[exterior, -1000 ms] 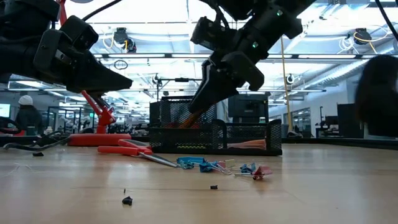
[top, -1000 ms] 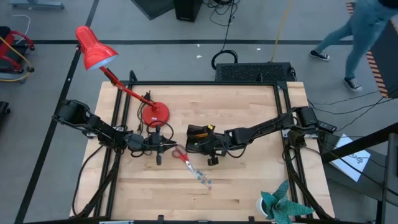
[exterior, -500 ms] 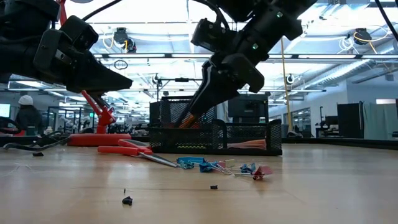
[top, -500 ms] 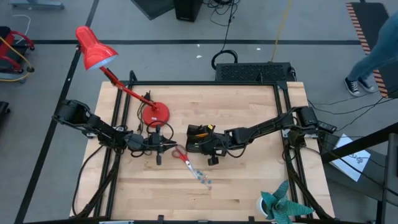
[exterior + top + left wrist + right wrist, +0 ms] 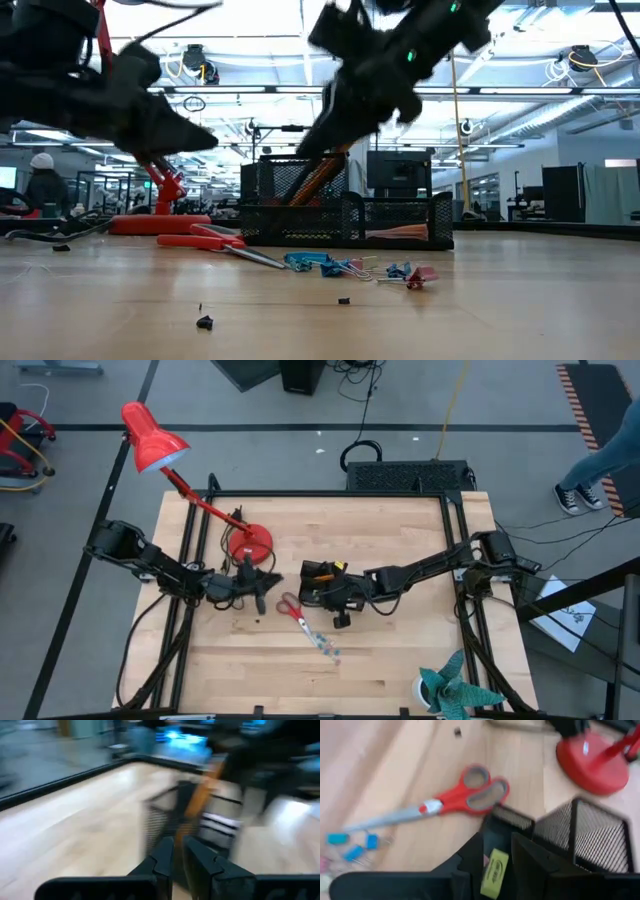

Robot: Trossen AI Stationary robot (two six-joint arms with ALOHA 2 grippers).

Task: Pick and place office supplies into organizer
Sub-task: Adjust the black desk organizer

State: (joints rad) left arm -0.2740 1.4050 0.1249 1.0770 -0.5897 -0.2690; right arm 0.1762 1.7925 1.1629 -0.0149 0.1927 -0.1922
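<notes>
My right hand (image 5: 338, 603) hangs over the organizer (image 5: 318, 582) at frame centre, fingers slightly parted, nothing visibly held; a yellow piece (image 5: 493, 873) shows between them. Lift straight up to clear the mesh walls. My left hand (image 5: 258, 582), left of centre, looks closed and empty. Scissors (image 5: 291, 610) and clips (image 5: 326, 644) lie on the table (image 5: 400, 660) below the organizer. Motion blur hides whether anything sits in either grip.
</notes>
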